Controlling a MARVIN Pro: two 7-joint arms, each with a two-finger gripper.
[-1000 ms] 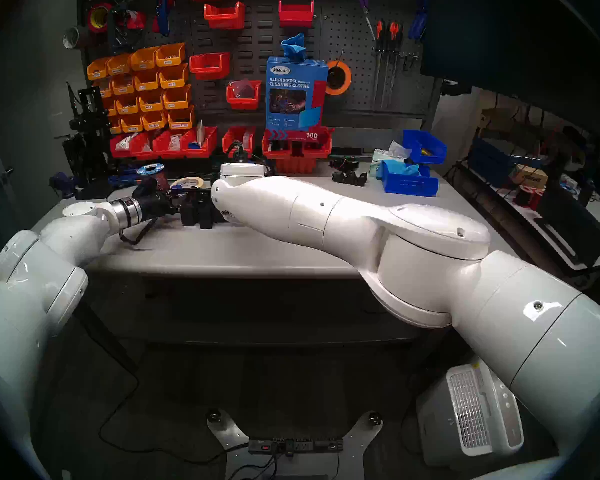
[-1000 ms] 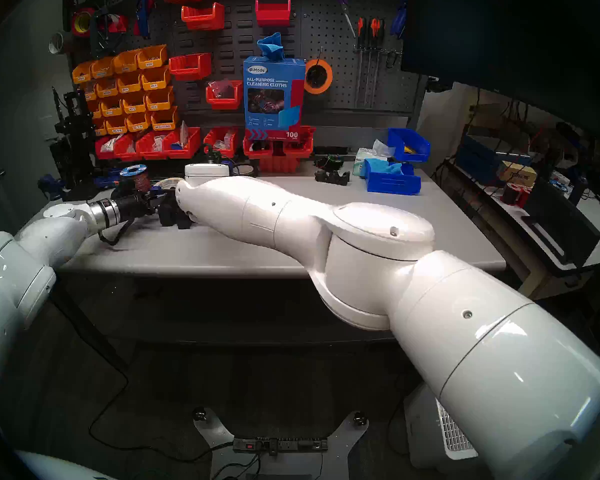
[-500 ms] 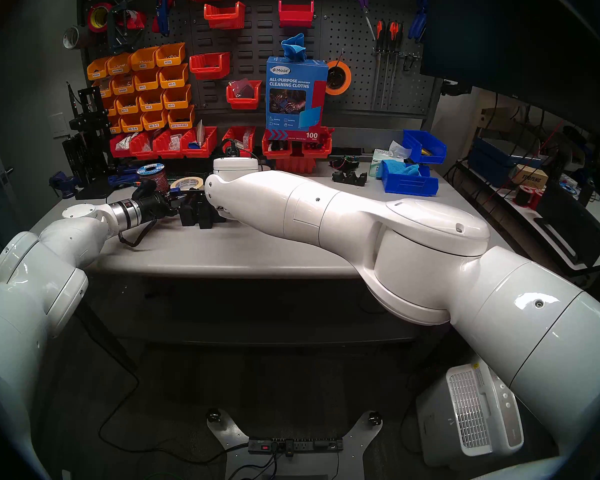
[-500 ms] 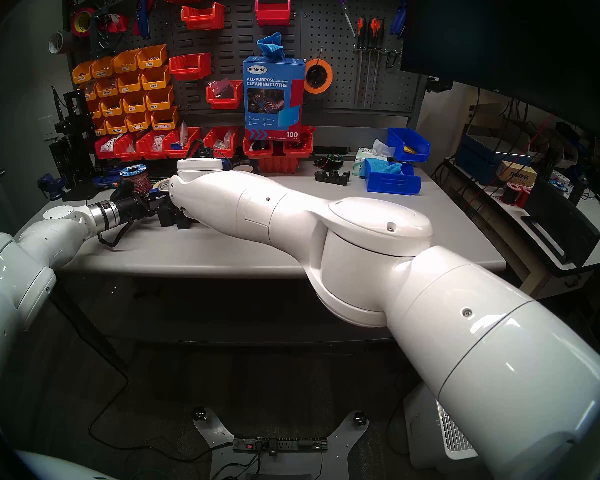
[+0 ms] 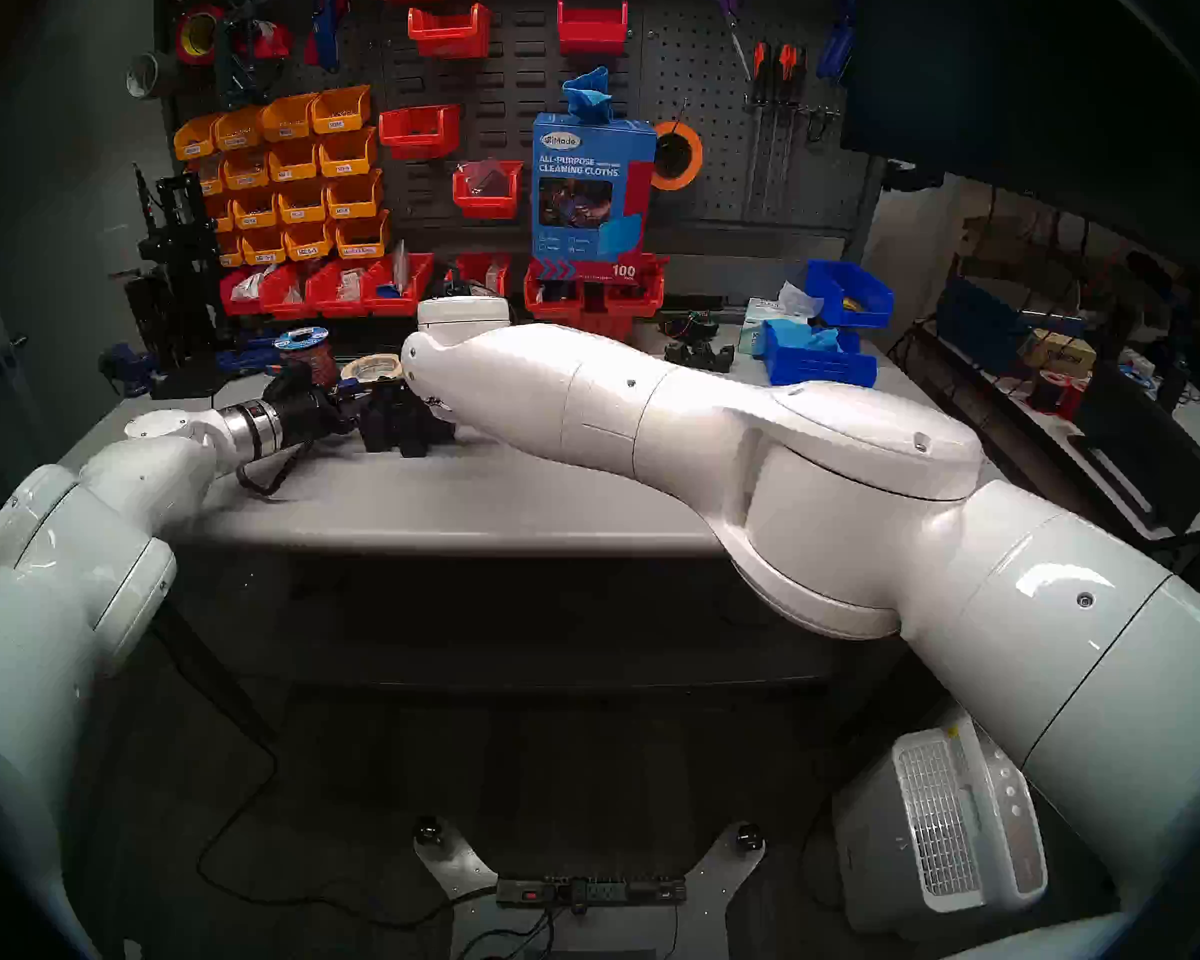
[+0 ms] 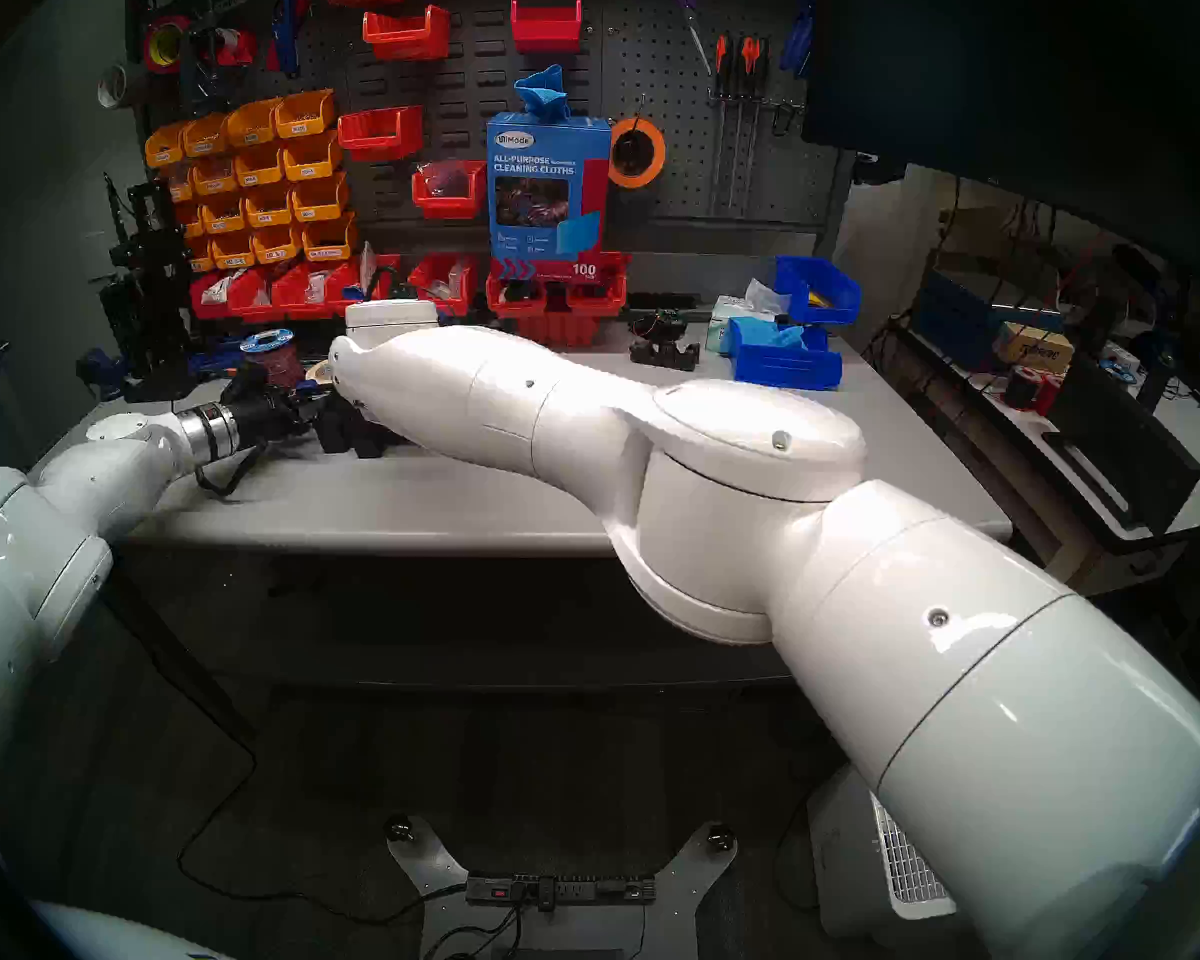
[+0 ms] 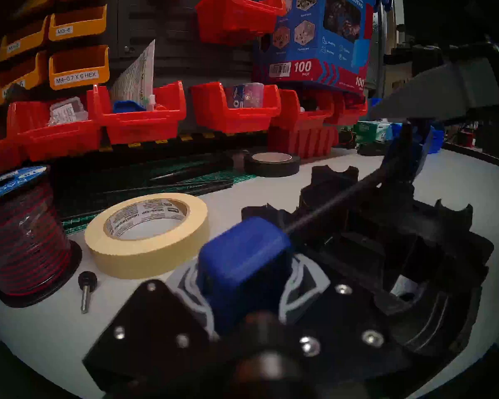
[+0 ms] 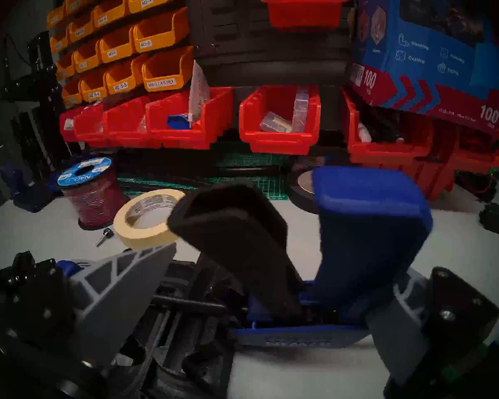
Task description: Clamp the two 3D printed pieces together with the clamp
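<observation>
The clamp lies across the two black 3D printed pieces (image 5: 403, 429) at the table's back left; they also show in the left wrist view (image 7: 386, 237). My left gripper (image 7: 242, 274) is shut on the clamp's blue end jaw (image 7: 242, 254). The thin black bar (image 7: 334, 199) runs from it over the pieces to the blue trigger body (image 7: 412, 148). In the right wrist view my right gripper (image 8: 288, 263) is open, its grey fingers (image 8: 121, 289) standing wide on either side of the black trigger (image 8: 236, 240) and blue handle (image 8: 366, 231). In the head views my right forearm hides that gripper.
A masking tape roll (image 7: 147, 234), a red wire spool (image 7: 23, 237), a black tape roll (image 7: 271, 165) and a small screw (image 7: 85, 292) sit close behind the pieces. Red bins (image 7: 139, 122) line the back. A low black cradle part (image 5: 698, 356) and blue bins (image 5: 819, 363) stand at the right.
My right arm has risen and shifted left and back over the pieces. My left arm and the clamp's end jaw have stayed in place.
</observation>
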